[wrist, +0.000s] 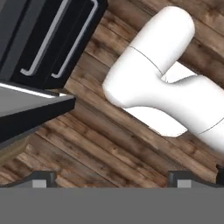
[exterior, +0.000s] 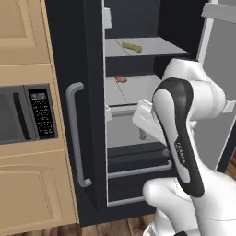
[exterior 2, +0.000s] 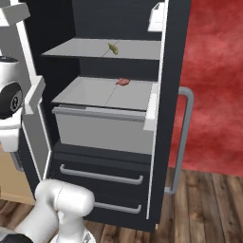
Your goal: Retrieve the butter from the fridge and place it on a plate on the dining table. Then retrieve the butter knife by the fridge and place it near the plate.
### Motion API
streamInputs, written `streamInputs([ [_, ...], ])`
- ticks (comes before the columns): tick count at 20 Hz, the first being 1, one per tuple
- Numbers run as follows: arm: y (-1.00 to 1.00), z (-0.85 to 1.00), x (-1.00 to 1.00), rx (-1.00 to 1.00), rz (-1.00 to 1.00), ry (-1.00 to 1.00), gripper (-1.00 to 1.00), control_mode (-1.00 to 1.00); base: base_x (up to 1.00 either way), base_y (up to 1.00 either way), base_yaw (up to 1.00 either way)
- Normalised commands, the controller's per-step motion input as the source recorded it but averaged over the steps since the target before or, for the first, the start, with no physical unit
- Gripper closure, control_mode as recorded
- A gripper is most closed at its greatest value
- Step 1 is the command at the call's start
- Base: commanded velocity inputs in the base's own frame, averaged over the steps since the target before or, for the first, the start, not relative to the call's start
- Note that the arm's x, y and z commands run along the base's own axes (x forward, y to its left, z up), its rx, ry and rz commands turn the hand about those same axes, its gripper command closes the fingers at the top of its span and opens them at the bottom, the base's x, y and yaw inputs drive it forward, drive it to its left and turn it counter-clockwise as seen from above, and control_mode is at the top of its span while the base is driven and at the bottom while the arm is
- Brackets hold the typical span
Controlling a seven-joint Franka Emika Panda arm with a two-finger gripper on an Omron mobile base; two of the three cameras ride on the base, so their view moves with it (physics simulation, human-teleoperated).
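Left base view: fridge [exterior: 87, 115] standing with both doors swung open, butter [exterior: 132, 46] lying on the upper shelf toward the far side, small red food item [exterior: 121, 79] on the shelf below. Black microwave [exterior: 27, 113] set in tan cabinets to the left.

Right base view: same butter [exterior 2: 113, 48] on the upper shelf, red item [exterior 2: 122, 81] on the lower one, two drawers with grey handles [exterior 2: 102, 177] beneath.

Hand view: gripper [wrist: 112, 178] pointing down at the wooden floor [wrist: 105, 144], finger tips [wrist: 40, 178] spread wide apart, holding nothing; fridge drawers [wrist: 48, 35] at upper left.
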Motion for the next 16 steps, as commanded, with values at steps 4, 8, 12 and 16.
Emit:
streamInputs([
  [4, -0.07, -0.02, 0.21, 0.32, 0.24, -0.1, -1.0, -1.0, 0.0, 0.0, 0.0],
  [8, 0.0, 0.0, 0.42, 0.28, 0.41, -0.09, -1.0, -1.0, 0.0, 0.0, 0.0],
  [12, 0.0, 0.0, 0.57, 0.3, 0.33, -0.05, -1.0, -1.0, 0.0, 0.0, 0.0],
  [16, 0.05, 0.0, 0.22, 0.25, 0.27, -0.29, -1.0, -1.0, 0.0, 0.0, 0.0],
])
